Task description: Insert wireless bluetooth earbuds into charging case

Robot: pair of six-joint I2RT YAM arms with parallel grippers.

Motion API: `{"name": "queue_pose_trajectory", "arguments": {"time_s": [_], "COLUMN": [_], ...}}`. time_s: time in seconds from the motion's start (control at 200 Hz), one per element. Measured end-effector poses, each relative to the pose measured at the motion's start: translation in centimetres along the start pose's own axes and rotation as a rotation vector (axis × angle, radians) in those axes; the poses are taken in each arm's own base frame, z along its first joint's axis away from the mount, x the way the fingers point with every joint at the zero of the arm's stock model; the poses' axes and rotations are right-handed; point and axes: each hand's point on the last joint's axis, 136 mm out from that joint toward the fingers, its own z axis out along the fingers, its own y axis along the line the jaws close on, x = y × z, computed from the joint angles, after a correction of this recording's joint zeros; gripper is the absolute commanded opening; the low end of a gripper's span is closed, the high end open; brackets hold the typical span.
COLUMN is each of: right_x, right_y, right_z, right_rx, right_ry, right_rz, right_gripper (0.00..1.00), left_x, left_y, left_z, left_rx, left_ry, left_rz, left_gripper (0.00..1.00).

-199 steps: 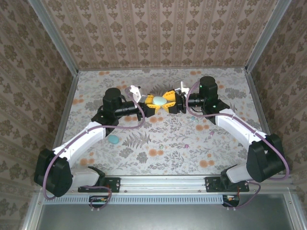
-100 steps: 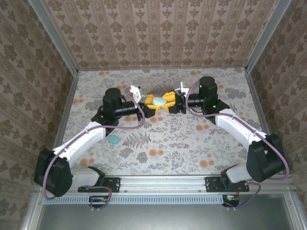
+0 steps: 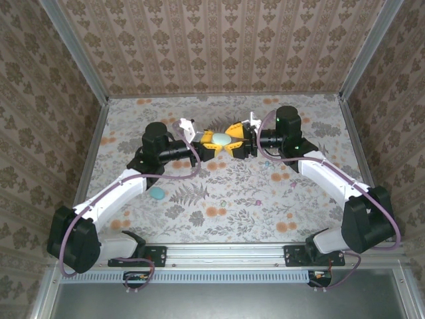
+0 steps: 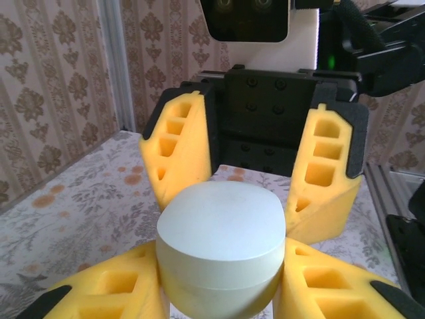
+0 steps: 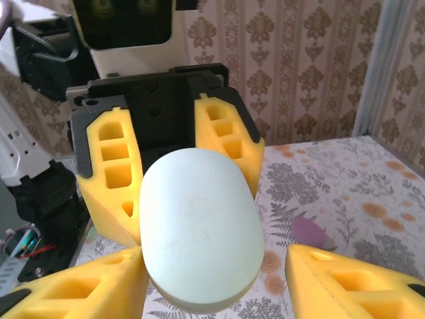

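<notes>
A teal piece point(image 3: 157, 193) lies on the floral tabletop point(image 3: 226, 212) just beside the left forearm. Farther back, near the middle, the two claws meet nose to nose. The left claw point(image 4: 219, 260) is clamped on the pale case point(image 3: 222, 139), whose lid is closed. The right claw point(image 5: 216, 256) stands apart around the same case, one finger point(image 5: 80, 289) touching it and the other clear.

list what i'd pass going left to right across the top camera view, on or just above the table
small teal piece → left tool → pale case → right tool
</notes>
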Motion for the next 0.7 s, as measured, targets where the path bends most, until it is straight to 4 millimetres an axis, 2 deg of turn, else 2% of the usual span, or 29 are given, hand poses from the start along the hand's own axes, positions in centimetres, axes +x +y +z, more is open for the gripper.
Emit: {"name": "queue_pose_trajectory", "arguments": {"time_s": [0.21, 0.7], "right_x": [-0.49, -0.97], "right_y": [-0.08, -0.48], "right_z": [-0.77, -0.87], "right_rx": [0.066, 0.092], "right_ry": [0.018, 0.013], "right_rz": [0.041, 0.112], "right_gripper": [0.6, 0.61], "left_x": [-0.19, -0.79], "left_y": [-0.15, 0.03], "left_z": [0.19, 0.39], "left_rx": [-0.012, -0.038], "left_ry": [-0.038, -0.059], "left_rz": [0.025, 0.057], "left_gripper": [0.35, 0.34]}}
